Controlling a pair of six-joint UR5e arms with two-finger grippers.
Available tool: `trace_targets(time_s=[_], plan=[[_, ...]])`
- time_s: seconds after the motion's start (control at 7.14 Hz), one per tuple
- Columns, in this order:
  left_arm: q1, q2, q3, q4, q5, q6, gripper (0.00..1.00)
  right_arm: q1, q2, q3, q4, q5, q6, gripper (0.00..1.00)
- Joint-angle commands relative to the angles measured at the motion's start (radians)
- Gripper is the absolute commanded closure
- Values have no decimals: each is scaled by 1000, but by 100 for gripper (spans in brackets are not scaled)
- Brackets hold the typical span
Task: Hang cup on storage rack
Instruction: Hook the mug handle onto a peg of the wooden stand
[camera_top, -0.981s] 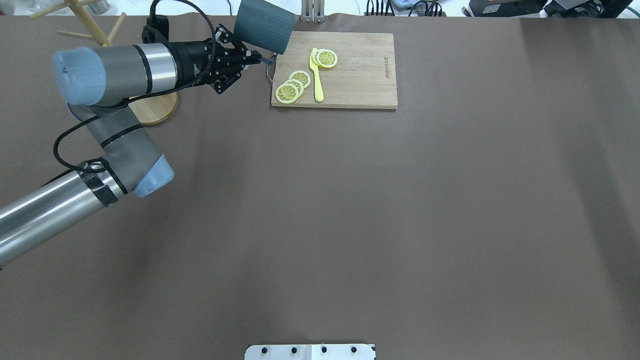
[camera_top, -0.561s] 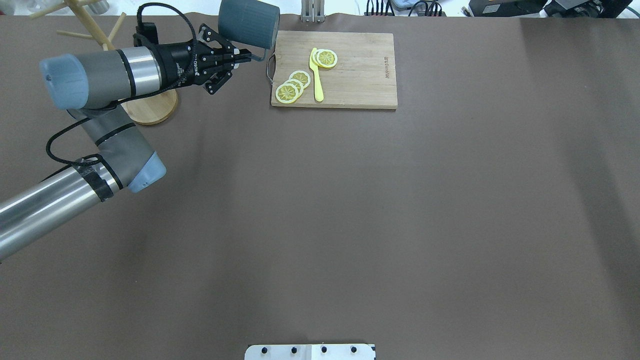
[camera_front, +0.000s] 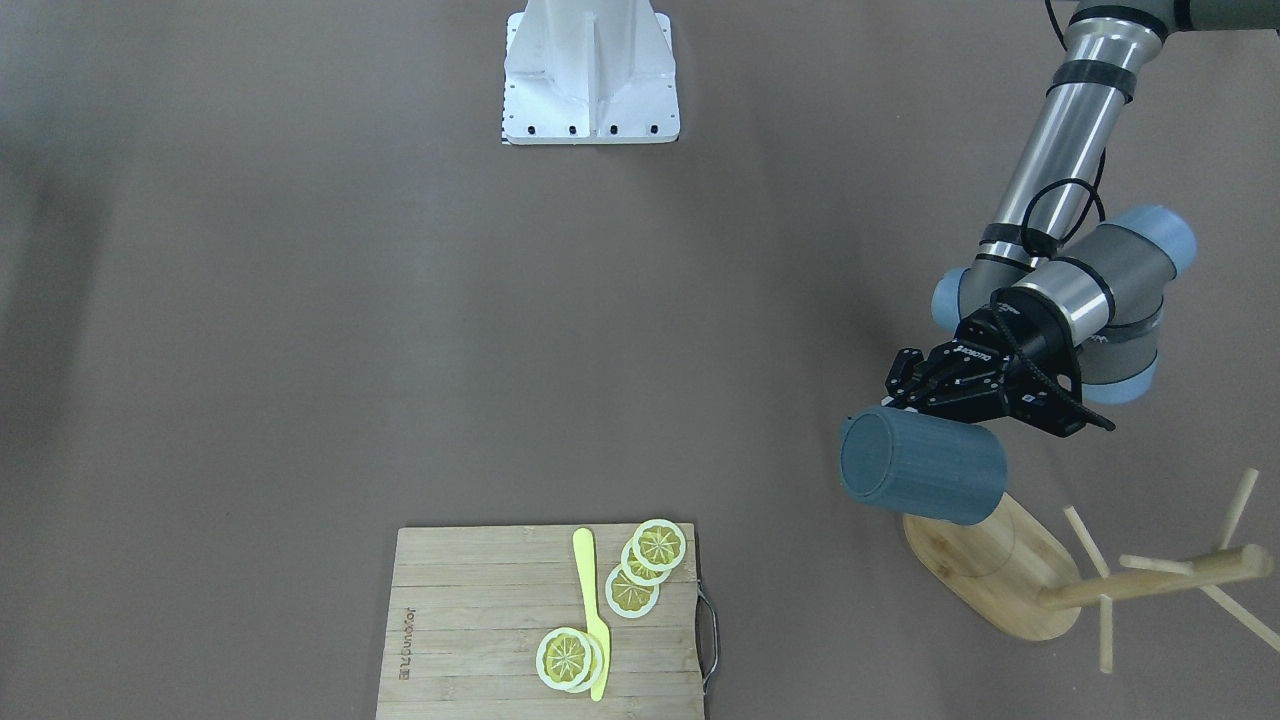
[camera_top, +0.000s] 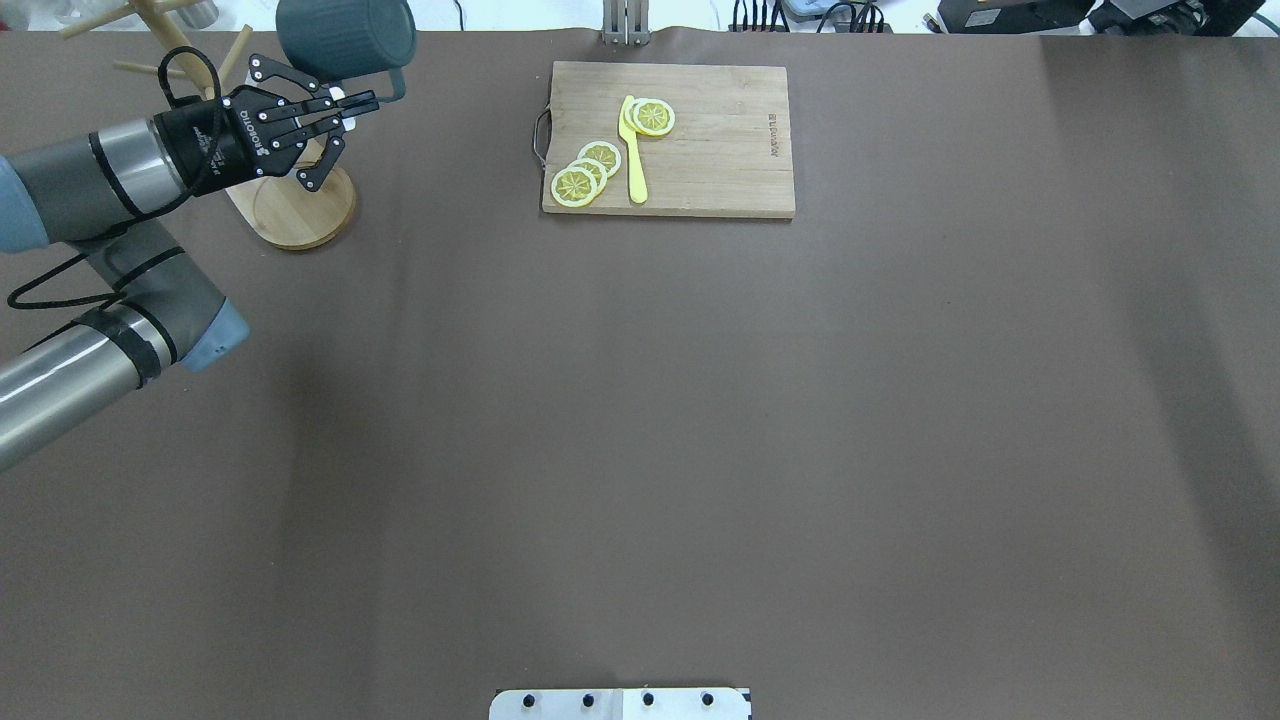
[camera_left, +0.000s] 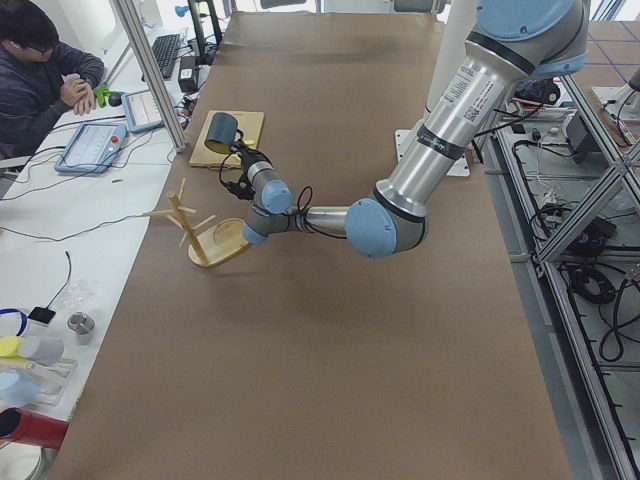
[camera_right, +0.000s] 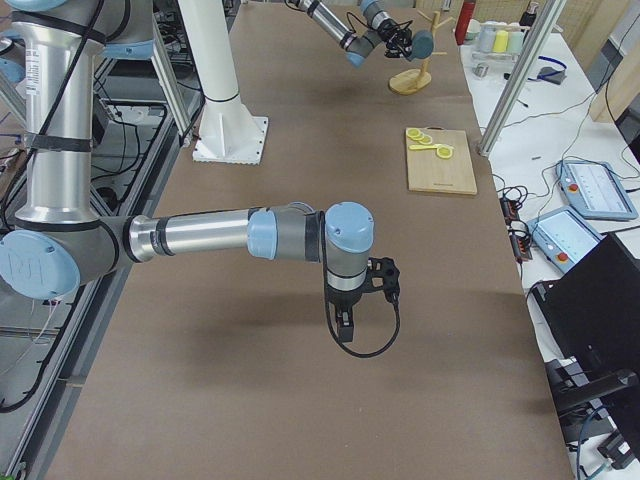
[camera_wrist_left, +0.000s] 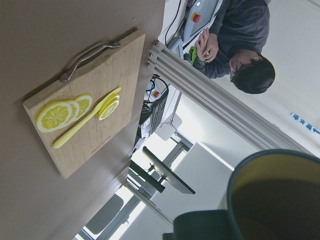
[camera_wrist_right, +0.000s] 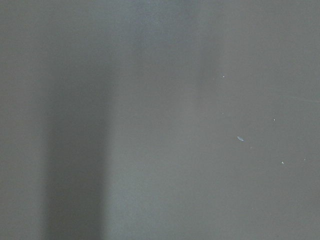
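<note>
**A:** Left jaws are clamped shut on the cup (camera_top: 345, 38), pinching its handle (camera_top: 388, 90). That's upper left in the overhead frame.

**B:** And the cup's airborne, lying on its side, well off the counter (camera_top: 640, 450). The wrist view catches its yellow inside at lower right.

**A:** In the front view, lower right, it hangs just over the rack (camera_front: 1150, 585). The oval base (camera_front: 985, 570) is partly hidden behind the cup, and the post and pegs run toward the right edge.

**B:** So it's not hung yet. What makes this approach a good one?

**A:** My call: pick one peg (camera_front: 1238, 512), turn the handle's opening to face its tip, then travel along the peg's own line, never across it.

**B:** It looks tight, since the jaws already fill part of that loop.

**A:** Exactly, so the peg should enter on the free side. Lower until the handle seats, and let go only once the peg carries the weight.

**B:** Any risk?

**A:** The rack looks light. A sideways bump could shove or tip it.

**B:** Right jaws?

**A:** Mid-frame in the right-side view, below the right arm (camera_right: 250, 235). I can't tell whether they're open or closed.

**B:** The board (camera_top: 668, 138) sits upper middle, well apart from all this.
</note>
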Motion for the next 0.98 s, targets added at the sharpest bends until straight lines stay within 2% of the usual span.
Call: trace_targets(time_s=[0.0,0.28,0.56,0.84], plan=[[-1,0,93,-93,94,-150,100,0,-8,15,0,0,-2,0],[4,0,137,-90,188,-192,100,0,-8,19,0,-2,-2,0],[4,-15,136,-75,241,-216,100,0,-8,21,0,-2,-3,0],[-4,-35,131,-40,243,-215,100,0,-11,25,0,-2,-2,0]])
